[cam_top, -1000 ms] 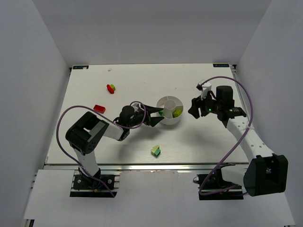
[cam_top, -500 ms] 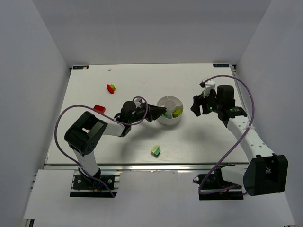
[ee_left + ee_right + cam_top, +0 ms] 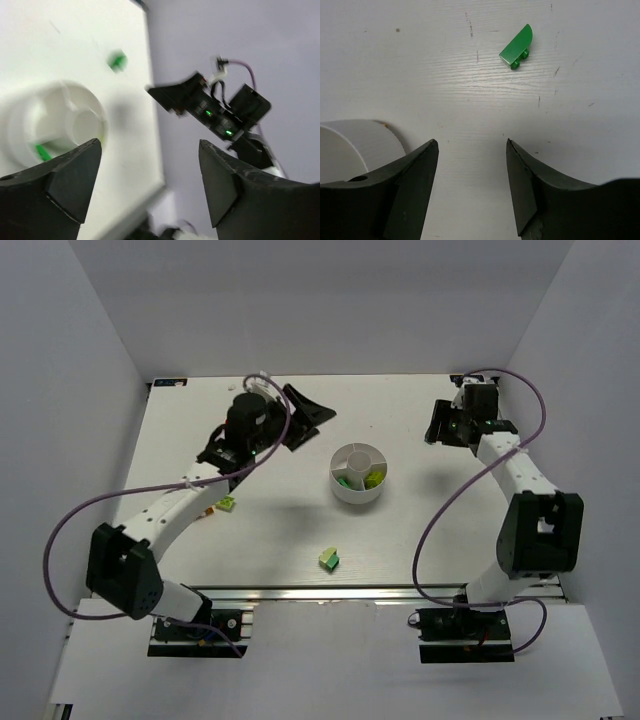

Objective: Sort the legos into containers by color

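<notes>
The white divided dish (image 3: pixel 357 490) stands mid-table, with a dark green lego (image 3: pixel 343 481) and a lime lego (image 3: pixel 374 478) in its wedges. My left gripper (image 3: pixel 312 426) hangs open and empty behind the dish's left side; its wrist view shows the dish (image 3: pixel 30 115) blurred. My right gripper (image 3: pixel 438 426) is open and empty at the back right. In front of its fingertips a dark green lego (image 3: pixel 516 48) lies on the table, with the dish rim (image 3: pixel 365 132) at the left. A pale green and yellow lego (image 3: pixel 329 559) lies near the front edge. A lime lego (image 3: pixel 227 503) lies beside the left arm.
The left arm stretches diagonally over the table's left half and covers what lies beneath it. White walls close the table at the back and both sides. The right arm's purple cable (image 3: pixel 450 500) loops over the right side.
The left gripper left the dish's left rim and swung to the back left, with its jaws now wide apart. The right gripper drew back from the dish toward the back right corner.
</notes>
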